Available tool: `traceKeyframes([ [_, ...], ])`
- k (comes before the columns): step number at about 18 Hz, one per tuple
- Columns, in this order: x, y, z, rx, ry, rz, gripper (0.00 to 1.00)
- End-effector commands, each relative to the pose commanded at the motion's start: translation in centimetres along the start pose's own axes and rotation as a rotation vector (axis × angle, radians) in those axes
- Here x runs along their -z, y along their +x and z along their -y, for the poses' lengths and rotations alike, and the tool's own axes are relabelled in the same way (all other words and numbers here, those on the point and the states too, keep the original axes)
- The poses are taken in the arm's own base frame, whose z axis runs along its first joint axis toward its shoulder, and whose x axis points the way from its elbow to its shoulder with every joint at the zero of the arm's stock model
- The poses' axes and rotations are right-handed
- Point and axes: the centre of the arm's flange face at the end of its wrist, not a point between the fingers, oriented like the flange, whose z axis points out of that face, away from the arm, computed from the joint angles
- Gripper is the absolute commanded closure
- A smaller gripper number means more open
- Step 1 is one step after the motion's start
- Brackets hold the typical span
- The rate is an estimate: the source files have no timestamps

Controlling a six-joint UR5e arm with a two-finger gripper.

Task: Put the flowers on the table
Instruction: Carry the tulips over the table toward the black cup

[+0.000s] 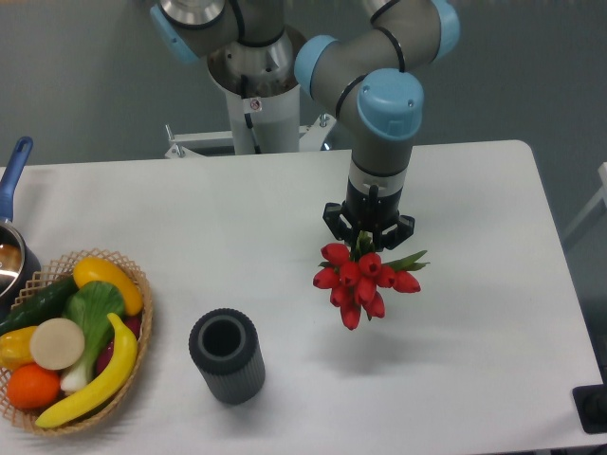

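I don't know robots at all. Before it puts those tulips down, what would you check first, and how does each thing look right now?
1. Grip: the gripper is closed on the flowers, blooms hanging downward. Ok.
2. Landing spot: the bare table under and to the right of the bunch shows nothing in the way. Ok.
3. Dark cylinder: stands apart, to the left of the bunch. Ok.
4. Basket of fruit and vegetables: far left, well clear. Ok.
5. Height of the blooms above the table: cannot tell from this one view.
6. How firmly the stems are held: hidden by the fingers, cannot tell.
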Motion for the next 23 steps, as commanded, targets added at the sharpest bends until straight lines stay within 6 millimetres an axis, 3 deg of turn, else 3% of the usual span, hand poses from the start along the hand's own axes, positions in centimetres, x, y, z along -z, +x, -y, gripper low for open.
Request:
traceKeyframes([
  [10, -3.0, 0.4, 1.2, -0.016, -0.014, -0.018, 0.64],
  [21, -4.6, 0.6, 2.2, -0.032, -0.020, -0.034, 0.63],
  [23, -4.9, 0.7, 2.3, -0.036, -0.024, -0.038, 0.57],
])
